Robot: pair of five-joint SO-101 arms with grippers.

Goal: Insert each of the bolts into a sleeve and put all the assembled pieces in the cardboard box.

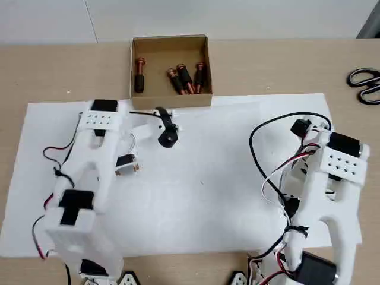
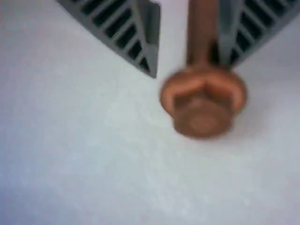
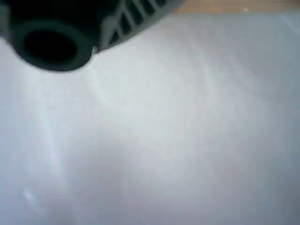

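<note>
Presently the left gripper straddles the bolt over the paper. Its jaws stand apart, one finger against the shank and the other clear. The right gripper appears clamped on a black sleeve, though its second finger is obscured. Four assembled pieces lie in the box at the far side of the table. The bolt is judged rigid, fairly heavy and smooth. Take hold mid-shank, clear of the flanged head.

bolt: blurry, stem runs off the edge
sleeve: blurry, rest lost in dark
scissors: cut off at the right
</note>
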